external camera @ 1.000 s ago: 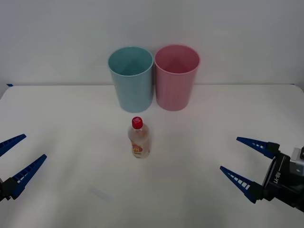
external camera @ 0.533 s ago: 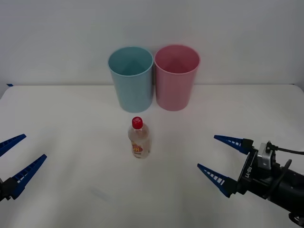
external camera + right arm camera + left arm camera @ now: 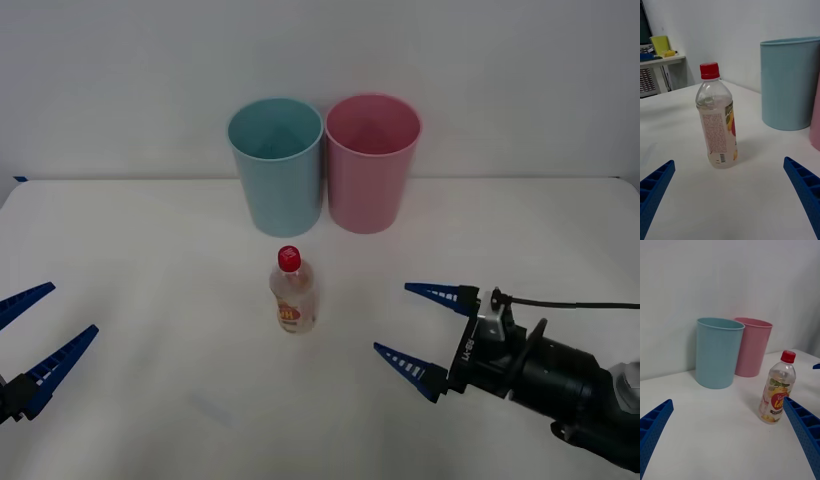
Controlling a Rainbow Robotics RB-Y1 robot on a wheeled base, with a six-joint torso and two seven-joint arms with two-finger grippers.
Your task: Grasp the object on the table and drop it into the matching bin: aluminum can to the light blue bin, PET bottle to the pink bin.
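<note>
The PET bottle (image 3: 293, 292) stood upright on the surface (image 3: 150, 300) — the right pincer (image 3: 422, 327), spread wide nearby, could tip it.

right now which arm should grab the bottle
Right. The right gripper is open, aimed at the bottle and close to it; the left gripper sits open at the table's left side.
</note>
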